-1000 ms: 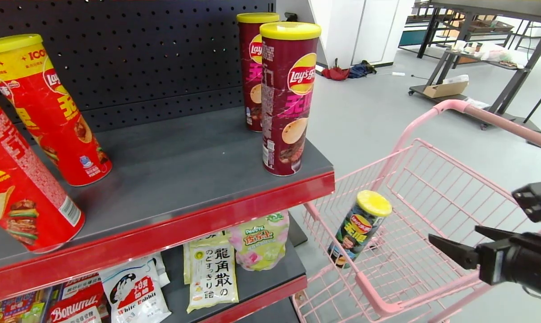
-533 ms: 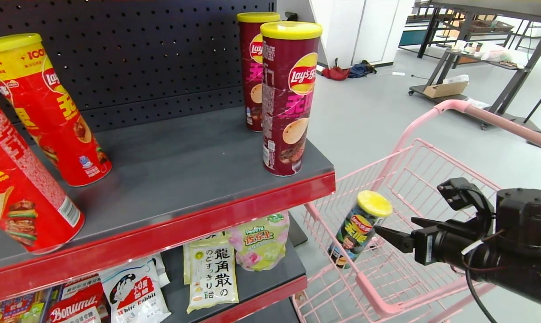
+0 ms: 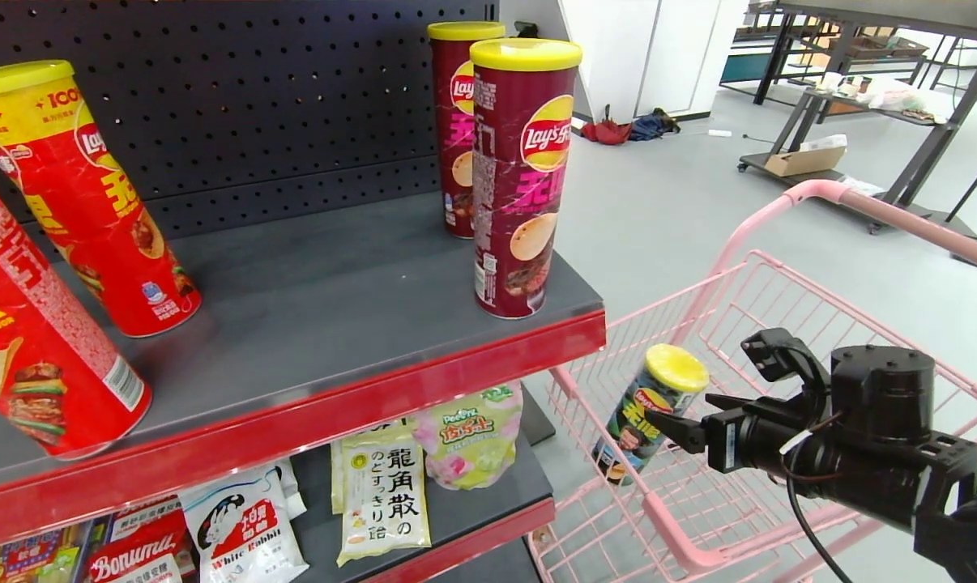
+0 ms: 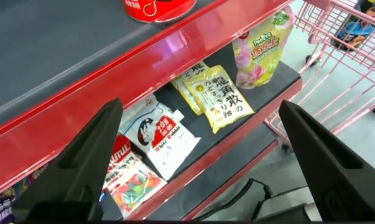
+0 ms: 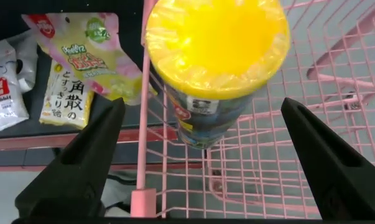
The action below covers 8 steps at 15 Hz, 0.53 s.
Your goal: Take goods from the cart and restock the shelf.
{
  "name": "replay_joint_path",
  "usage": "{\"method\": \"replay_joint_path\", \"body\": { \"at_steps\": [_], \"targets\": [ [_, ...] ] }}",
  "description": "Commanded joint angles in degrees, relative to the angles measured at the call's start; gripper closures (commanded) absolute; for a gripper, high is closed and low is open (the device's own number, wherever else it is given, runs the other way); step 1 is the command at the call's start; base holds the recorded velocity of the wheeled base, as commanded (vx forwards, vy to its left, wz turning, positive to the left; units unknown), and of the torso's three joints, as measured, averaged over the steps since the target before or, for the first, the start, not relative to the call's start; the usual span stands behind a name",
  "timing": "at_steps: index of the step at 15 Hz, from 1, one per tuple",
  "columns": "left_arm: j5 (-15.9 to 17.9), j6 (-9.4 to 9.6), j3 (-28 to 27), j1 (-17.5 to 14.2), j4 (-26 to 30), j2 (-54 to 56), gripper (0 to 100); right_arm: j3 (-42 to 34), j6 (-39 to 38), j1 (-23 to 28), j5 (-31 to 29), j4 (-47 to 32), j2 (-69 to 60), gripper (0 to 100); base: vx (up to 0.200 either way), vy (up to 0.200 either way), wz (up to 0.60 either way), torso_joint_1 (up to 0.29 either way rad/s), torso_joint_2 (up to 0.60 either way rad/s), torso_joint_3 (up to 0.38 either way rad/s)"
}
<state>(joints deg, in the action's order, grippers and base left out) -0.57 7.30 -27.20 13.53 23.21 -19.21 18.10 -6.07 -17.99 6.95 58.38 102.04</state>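
Note:
A dark can with a yellow lid (image 3: 676, 366) leans upright in the near left corner of the pink cart (image 3: 780, 212). My right gripper (image 3: 703, 380) is open at the can's top. In the right wrist view the can (image 5: 217, 43) stands between the two spread fingers (image 5: 81, 168), apart from both. My left gripper (image 4: 201, 106) is open with nothing between its fingers, in front of the shelf's red edge (image 4: 131, 59). The upper shelf (image 3: 318, 283) has bare grey room in its middle.
Two red cans (image 3: 83, 194) stand at the shelf's left and two maroon cans (image 3: 521, 178) at its right front corner. Snack bags (image 3: 383, 486) lie on the lower shelf. The cart's wire wall (image 3: 586, 389) is close to the shelf's end.
My right arm has moved left across the cart, from its right side up to the can. Its open fingers now flank the can's top. The can and the shelf goods have not moved.

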Motion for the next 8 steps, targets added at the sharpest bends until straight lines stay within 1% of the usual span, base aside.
{"method": "replay_joint_path", "body": {
  "at_steps": [1, 2, 3, 6, 7, 8],
  "targets": [
    [-0.13, -0.01, -0.05, 0.00, -0.01, -0.30, 0, 0.71, 0.01, -0.20, 0.08, 0.07, 2.03, 0, 0.000, 0.000, 0.00, 0.000, 0.00, 0.000],
    [-0.13, -0.01, 0.04, 0.00, -0.01, -0.30, 0, 0.88, -0.08, -0.20, 0.17, 0.15, 2.47, 0, 0.000, 0.000, 0.00, 0.000, 0.00, 0.000],
    [-0.13, -0.01, 0.04, 0.00, 0.17, -0.30, 0, 0.88, -0.08, -0.20, 0.17, 1.82, 4.14, 0, 0.000, 0.000, 0.00, 0.000, 0.00, 0.000],
    [-0.22, -0.01, 0.13, 0.00, 0.26, -0.30, 0, 0.62, 0.01, 0.15, -0.01, 9.73, 10.38, 0, 0.000, 0.000, 0.00, 0.000, 0.00, 0.000],
    [-0.22, -0.01, 0.13, 0.00, 0.26, -0.30, 0, 0.62, 0.01, 0.24, -0.09, 10.79, 10.99, 0, 0.000, 0.000, 0.00, 0.000, 0.00, 0.000],
    [-0.31, -0.01, 0.13, 0.00, 0.26, -0.30, 0, 0.79, 0.01, 0.33, -0.09, 13.43, 12.93, 0, 0.000, 0.000, 0.00, 0.000, 0.00, 0.000]
  ]
}}
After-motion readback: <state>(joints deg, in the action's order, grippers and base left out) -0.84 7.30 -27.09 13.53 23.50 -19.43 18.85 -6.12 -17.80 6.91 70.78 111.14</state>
